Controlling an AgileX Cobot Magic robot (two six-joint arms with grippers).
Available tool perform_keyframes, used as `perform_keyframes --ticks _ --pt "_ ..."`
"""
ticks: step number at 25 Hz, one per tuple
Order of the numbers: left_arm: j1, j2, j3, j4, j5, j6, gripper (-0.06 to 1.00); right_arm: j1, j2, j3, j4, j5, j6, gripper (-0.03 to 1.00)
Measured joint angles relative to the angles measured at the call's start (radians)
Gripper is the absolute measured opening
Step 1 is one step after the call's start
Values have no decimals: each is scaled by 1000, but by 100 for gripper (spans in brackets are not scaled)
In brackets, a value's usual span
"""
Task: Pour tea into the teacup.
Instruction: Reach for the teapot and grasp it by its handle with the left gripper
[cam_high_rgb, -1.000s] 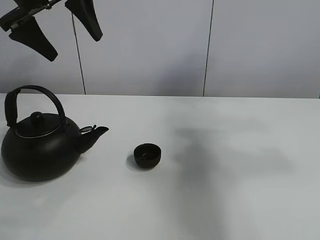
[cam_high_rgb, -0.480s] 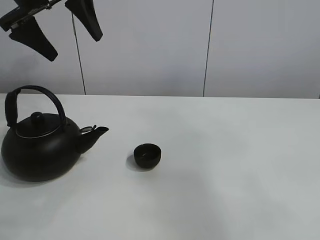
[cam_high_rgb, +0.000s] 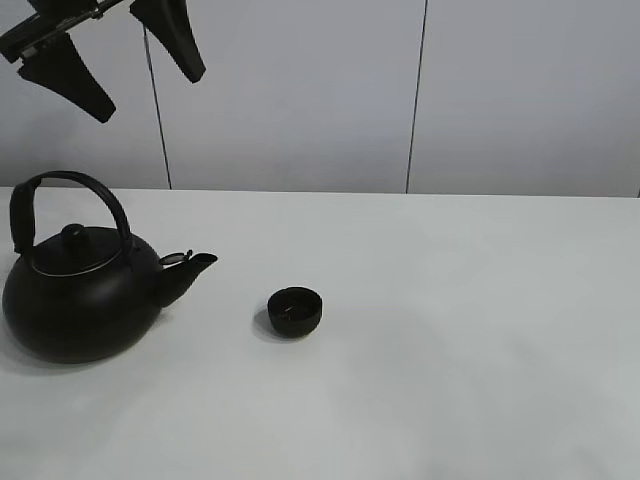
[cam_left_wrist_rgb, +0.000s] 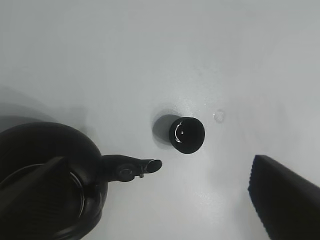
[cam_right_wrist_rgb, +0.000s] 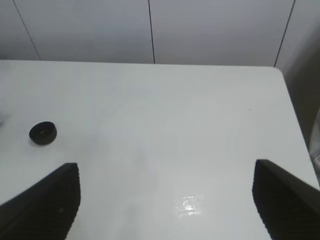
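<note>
The tiny black teacup (cam_high_rgb: 296, 310) stands upright on the white table, a little to the right of the teapot's spout (cam_high_rgb: 192, 270). The big black teapot (cam_high_rgb: 80, 300) with the arched handle sits at the left. My left gripper (cam_high_rgb: 150, 97) hangs open and empty high above the teapot. In the left wrist view the teacup (cam_left_wrist_rgb: 187, 135) and the teapot (cam_left_wrist_rgb: 45, 190) lie far below the open gripper (cam_left_wrist_rgb: 156, 200). My right gripper (cam_right_wrist_rgb: 166, 167) is open and empty above the table's right part, with the teacup (cam_right_wrist_rgb: 43, 133) far off. It is out of the exterior view.
The white table (cam_high_rgb: 450, 330) runs to a grey panelled wall (cam_high_rgb: 300, 90) at the back. Its right edge (cam_right_wrist_rgb: 296, 130) shows in the right wrist view. A small droplet (cam_left_wrist_rgb: 218, 116) lies on the table near the teacup.
A dark shadow over the table's right middle has faded away. The teapot, teacup and left gripper have not moved.
</note>
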Motion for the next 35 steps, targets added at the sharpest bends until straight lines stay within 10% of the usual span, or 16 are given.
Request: perform_keyframes --ticks 35 --pt "0 0 0 -1 -49 0 69 0 -63 171 -20 35 1 64"
